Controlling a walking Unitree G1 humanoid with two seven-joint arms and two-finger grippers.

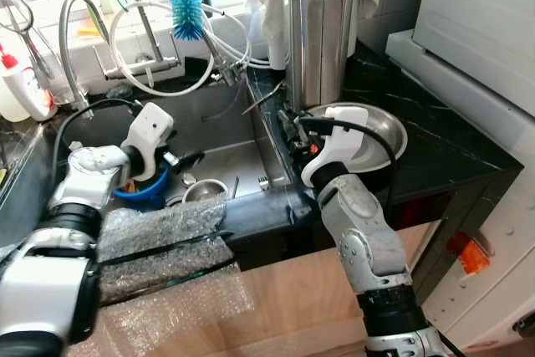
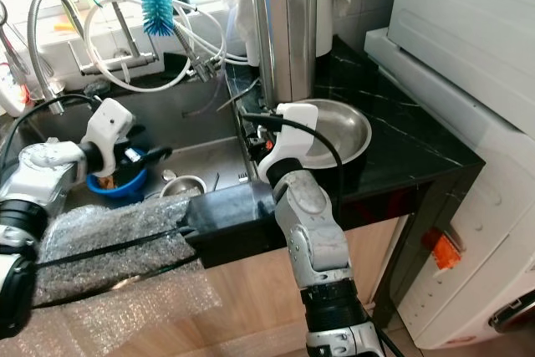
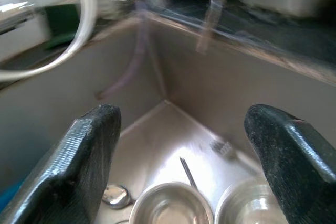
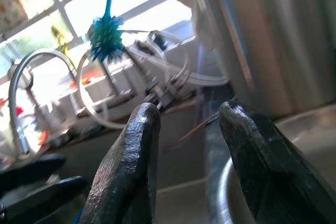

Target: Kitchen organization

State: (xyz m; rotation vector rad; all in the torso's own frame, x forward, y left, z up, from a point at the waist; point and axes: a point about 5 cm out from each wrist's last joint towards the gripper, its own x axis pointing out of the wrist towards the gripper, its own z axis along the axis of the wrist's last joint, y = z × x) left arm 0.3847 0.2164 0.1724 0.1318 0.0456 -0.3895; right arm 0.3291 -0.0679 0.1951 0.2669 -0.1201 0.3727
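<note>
Left eye view: left gripper (image 1: pixel 189 159) open over sink (image 1: pixel 226 156), fingers level

The counter (image 1: pixel 435 135) is black with thin pale veins, and the pan (image 1: pixel 380 135) and knife block (image 1: pixel 318 39) on it are plain silver steel. In the grey steel sink (image 1: pixel 226 123) sits a bright blue bowl (image 1: pixel 144 194) beside silvery cups (image 3: pixel 170 211). A bottle brush (image 1: pixel 188 14) with turquoise bristles hangs over white hoses (image 1: pixel 159 85), and both black-fingered tools, left tool (image 1: pixel 185 159) and right tool (image 1: pixel 288 127), have white housings.

Black marble counter (image 1: pixel 451 144), steel bowl (image 1: pixel 386 130), knife block (image 1: pixel 318 35)
</note>
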